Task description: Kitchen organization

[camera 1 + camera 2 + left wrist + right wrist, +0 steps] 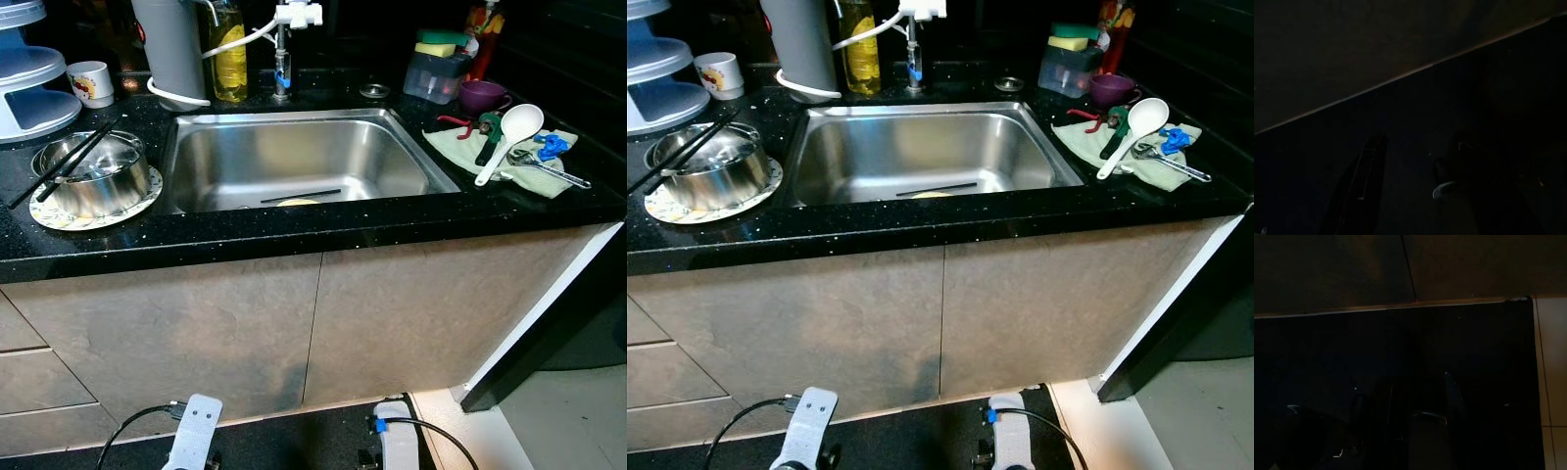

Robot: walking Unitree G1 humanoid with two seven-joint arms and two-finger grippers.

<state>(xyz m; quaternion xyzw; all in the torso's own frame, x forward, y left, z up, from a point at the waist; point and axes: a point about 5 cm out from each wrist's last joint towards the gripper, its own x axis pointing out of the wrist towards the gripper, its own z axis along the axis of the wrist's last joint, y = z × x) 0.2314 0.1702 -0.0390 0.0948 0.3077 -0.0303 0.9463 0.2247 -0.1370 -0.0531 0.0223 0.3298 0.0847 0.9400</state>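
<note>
Both arms hang low in front of the cabinet doors. You have the left gripper [1400, 191] and right gripper [1400, 421] pointing at dark floor. Wrist views are too dark; you cannot tell whether either pair of fingers is open or closed. Nothing is held, as far as shows.

Everything to sort sits on the counter [294, 230], above and beyond both grippers.

Near left corner: a steel pot [93, 176] stands on a patterned plate [49, 217], with black chopsticks [69, 162] laid across its rim, long axis running from the front-left edge toward the back. Your left arm is nearer to it.

Centre: the sink [299, 162] holds one dark stick [299, 196], lying crosswise, and a pale scrap by the front wall.

Right end: a cloth [451, 147] carries a white ladle [509, 137], handle toward the front edge, plus tongs [549, 168] and a green-handled tool [487, 137]. Your right arm is nearer.

Back edge: mug [91, 82], yellow bottle [228, 54], tap [284, 49], sponge box [436, 73], purple cup [482, 95].

Judgement: no step is under way; you must raise an arm first.
</note>
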